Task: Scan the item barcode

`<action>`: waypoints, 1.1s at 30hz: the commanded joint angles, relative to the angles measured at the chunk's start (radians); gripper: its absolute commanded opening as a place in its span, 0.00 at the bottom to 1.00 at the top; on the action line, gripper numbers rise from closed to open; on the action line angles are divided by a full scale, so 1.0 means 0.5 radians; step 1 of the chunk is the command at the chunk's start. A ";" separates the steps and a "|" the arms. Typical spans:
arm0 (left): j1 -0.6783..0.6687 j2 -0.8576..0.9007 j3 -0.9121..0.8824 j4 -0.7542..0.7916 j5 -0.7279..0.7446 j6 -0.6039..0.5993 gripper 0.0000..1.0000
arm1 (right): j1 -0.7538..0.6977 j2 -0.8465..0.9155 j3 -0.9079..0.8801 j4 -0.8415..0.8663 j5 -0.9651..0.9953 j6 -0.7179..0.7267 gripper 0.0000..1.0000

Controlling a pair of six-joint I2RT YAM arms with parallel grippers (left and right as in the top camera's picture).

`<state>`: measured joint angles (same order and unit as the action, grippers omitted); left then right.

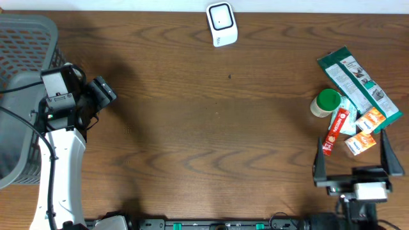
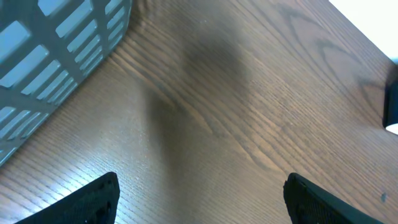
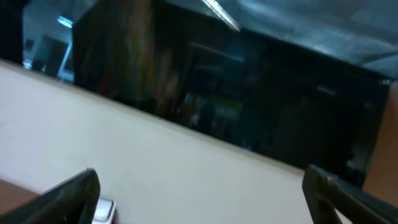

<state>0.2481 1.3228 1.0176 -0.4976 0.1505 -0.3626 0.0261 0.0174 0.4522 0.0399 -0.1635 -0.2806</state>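
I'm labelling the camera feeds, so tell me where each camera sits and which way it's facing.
Overhead: above the table, looking straight down; shows basket, scanner, items, both arms, left gripper and right gripper open.
Left wrist: on the left arm, angled down at the wood; left fingers show at bottom.
Right wrist: on the right arm, facing outward at a pale wall and dark pane; right fingers at bottom.
Shared: overhead and left wrist both see basket and table.
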 commanded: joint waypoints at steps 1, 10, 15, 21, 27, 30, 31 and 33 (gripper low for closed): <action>0.008 0.009 -0.004 -0.005 -0.012 0.012 0.86 | -0.031 -0.021 -0.259 0.240 -0.002 0.121 0.99; 0.008 0.009 -0.004 -0.005 -0.012 0.012 0.85 | -0.027 -0.024 -0.790 0.762 0.093 0.304 0.99; 0.008 0.009 -0.004 -0.005 -0.012 0.012 0.85 | -0.026 -0.025 -0.894 0.674 0.109 0.362 0.99; 0.008 0.009 -0.004 -0.005 -0.012 0.011 0.85 | -0.024 -0.025 -0.894 0.176 0.124 0.452 0.99; 0.008 0.009 -0.004 -0.005 -0.012 0.011 0.85 | -0.024 -0.025 -0.894 -0.217 0.139 0.515 0.99; 0.008 0.009 -0.004 -0.005 -0.012 0.012 0.85 | -0.024 -0.025 -0.894 -0.215 0.161 0.515 0.99; 0.008 0.009 -0.004 -0.005 -0.012 0.012 0.85 | -0.024 -0.025 -0.894 -0.215 0.166 0.515 0.99; 0.008 0.009 -0.004 -0.005 -0.012 0.011 0.85 | -0.024 -0.025 -0.894 -0.215 0.167 0.515 0.99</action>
<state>0.2481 1.3228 1.0176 -0.4976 0.1505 -0.3626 0.0170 0.0120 0.0067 -0.0631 -0.0971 -0.0429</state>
